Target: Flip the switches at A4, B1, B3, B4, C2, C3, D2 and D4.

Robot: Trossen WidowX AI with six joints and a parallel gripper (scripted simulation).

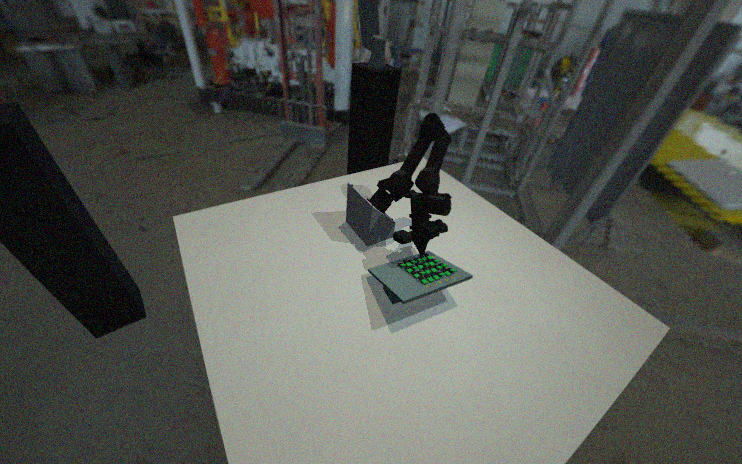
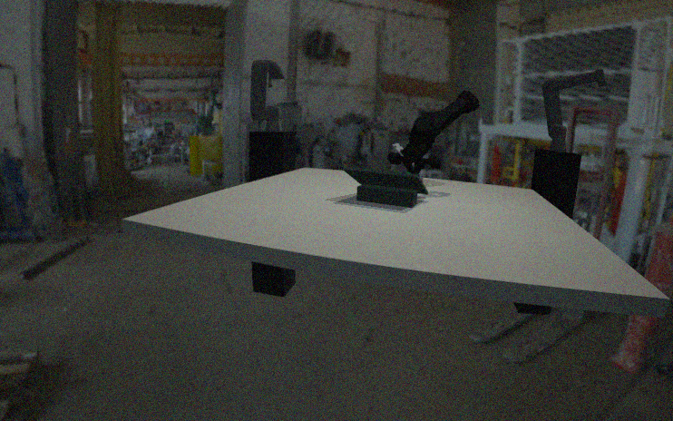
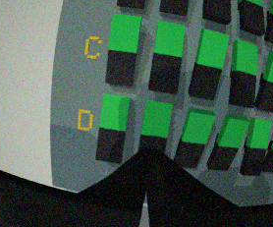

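Switches (image 3: 169, 56) sitting in rows on a gray panel (image 1: 403, 284), each one half green and half black. Lying with the long side running from the arm's edge to the far edge, green half pointing away from the arm, black half pointing toward it. Showing yellow letters C and D down the left side in the wrist view. Resting near the middle of the white table (image 1: 304, 357), tilted up on a dark block (image 2: 386, 195), with the switches packed on the part close to the arm. Hovering just over the near edge by row D: gripper (image 1: 422, 251), pointing straight down, fingers squeezed tight together and holding nothing. Standing just beside the arm on the table: a gray slanted plate (image 1: 365, 216).
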